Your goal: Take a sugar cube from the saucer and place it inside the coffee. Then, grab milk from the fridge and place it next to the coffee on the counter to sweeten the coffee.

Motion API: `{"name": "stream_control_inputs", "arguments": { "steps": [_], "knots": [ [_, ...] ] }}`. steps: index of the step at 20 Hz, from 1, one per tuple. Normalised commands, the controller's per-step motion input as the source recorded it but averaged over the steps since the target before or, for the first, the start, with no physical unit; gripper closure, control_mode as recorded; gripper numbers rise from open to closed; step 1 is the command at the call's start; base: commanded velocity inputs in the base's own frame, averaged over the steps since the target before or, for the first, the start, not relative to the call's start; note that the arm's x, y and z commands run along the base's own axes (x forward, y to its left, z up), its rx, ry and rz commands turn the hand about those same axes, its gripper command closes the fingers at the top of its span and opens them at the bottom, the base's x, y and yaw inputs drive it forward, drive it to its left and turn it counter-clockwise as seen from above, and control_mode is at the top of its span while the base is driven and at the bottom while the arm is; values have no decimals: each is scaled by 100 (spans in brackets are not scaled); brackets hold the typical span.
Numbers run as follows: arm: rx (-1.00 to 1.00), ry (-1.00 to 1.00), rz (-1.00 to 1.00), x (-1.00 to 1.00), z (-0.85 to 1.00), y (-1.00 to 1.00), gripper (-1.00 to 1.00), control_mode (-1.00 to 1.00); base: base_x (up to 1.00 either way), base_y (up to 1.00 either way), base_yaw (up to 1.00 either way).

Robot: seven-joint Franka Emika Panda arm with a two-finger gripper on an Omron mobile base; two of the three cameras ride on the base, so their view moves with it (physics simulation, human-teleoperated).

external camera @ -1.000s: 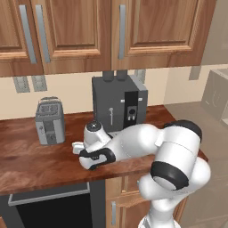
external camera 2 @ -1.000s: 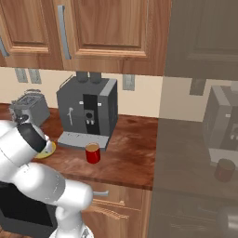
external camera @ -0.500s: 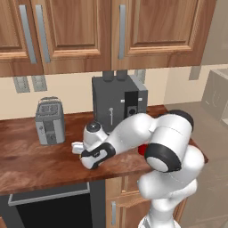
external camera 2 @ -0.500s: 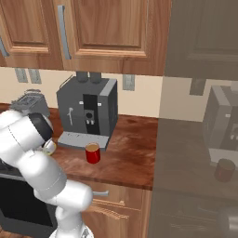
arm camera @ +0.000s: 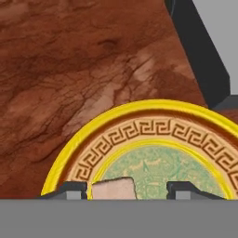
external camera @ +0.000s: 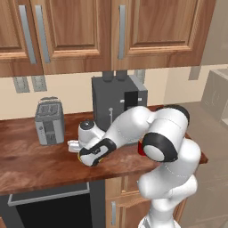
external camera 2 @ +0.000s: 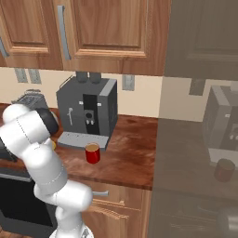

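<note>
Gripper point(arm camera: 126, 190) hangs low over the saucer point(arm camera: 139, 116), fingers spread wide. The sugar cube point(arm camera: 113, 188) lies between the tips, hard against one of them and well off the other.

Risk, as I judge it: the cube sits off-centre in the gap, so a closing finger may shove or tip it across the glossy dish and let it slip free. The saucer itself could skid on the counter point(arm camera: 69, 69).

Coffee mug point(external camera 2: 92, 153) stands to the right, in front of the coffee machine point(external camera 2: 88, 111). Toaster point(external camera: 49, 121) sits further left. Wooden wall cabinets point(external camera: 111, 31) hang above.
</note>
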Motion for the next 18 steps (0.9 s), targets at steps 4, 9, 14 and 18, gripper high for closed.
{"name": "stream_control_inputs", "arguments": {
  "steps": [4, 9, 14, 18],
  "knots": [
    [0, 0, -8, -30, 0, 0, 100, -100, 0, 0, 0],
    [0, -1, -13, -33, 0, 0, 100, -100, 0, 0, 0],
    [0, -11, -14, -29, 27, -10, 100, -100, 0, 0, 0],
    [0, -20, -7, -18, 72, -29, 100, -100, 0, 0, 0]
  ]
}}
